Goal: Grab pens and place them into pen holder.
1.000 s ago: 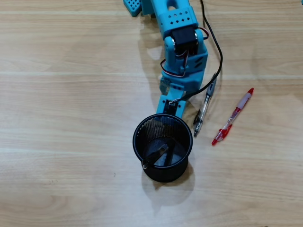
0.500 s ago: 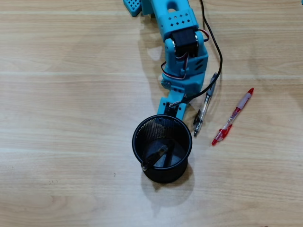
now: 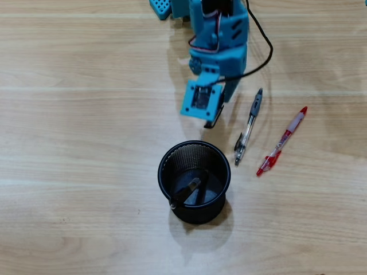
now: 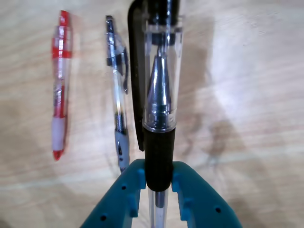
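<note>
The overhead view looks straight down on the wooden table point(image 3: 69, 114) from well above, while the wrist view peers close along the gripper point(image 4: 158, 187) at the tabletop, both sharing the red pen point(image 3: 282, 141) and grey pen point(image 3: 248, 126).

We see an office-like desk: a pale wood-grain worktop point(image 3: 69, 114), a black mesh pen holder point(image 3: 195, 182), loose pens point(image 3: 248, 126).

The glossy teal plastic arm point(image 3: 218, 43) at the overhead view's top centre carries black, red and white cables, and teal screw-holed fingers point(image 4: 199, 199).
</note>
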Controlling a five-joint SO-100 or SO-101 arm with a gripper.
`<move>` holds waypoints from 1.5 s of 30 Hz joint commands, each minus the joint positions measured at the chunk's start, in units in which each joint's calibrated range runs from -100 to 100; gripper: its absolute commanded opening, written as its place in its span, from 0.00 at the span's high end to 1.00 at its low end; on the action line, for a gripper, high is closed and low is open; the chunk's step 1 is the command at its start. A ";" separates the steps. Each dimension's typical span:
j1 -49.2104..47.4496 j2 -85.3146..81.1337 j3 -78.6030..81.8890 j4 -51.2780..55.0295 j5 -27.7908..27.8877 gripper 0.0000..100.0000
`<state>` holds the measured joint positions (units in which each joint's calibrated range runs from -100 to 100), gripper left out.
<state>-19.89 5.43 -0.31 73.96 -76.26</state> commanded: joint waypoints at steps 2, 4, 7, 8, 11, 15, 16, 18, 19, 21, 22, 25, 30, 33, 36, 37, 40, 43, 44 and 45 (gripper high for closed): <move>1.60 -11.77 3.33 -0.22 0.08 0.98; 1.60 -13.11 3.33 -0.39 0.08 0.98; 1.33 -14.37 2.70 -0.65 0.14 0.98; 1.05 -14.63 2.52 -0.82 0.14 0.98; 0.60 -15.47 1.53 -6.33 0.64 0.98; -0.22 -16.22 2.25 -24.59 7.45 0.98; -0.22 -16.22 2.25 -27.94 8.57 0.98; -0.22 -15.97 2.25 -34.40 10.85 0.98; -0.13 -15.55 2.25 -41.12 13.95 0.98; -0.04 -15.30 2.25 -47.75 16.80 0.98; 0.15 -14.71 2.25 -51.02 17.81 0.98; 0.69 -11.85 2.07 -60.92 19.85 0.98; 2.14 -6.23 2.07 -80.12 21.37 0.98; 3.87 -3.96 2.07 -83.65 21.32 0.98; 5.87 -1.69 2.07 -84.42 21.32 0.98; 6.68 -1.02 2.07 -84.34 21.32 0.98; 9.13 1.00 2.16 -83.82 21.27 0.98; 11.40 3.18 2.25 -83.82 21.27 0.98; 12.04 3.85 2.25 -83.82 21.27 0.98; 12.49 4.53 2.61 -83.82 21.27 0.98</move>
<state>-9.97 9.08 3.24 -8.74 -55.17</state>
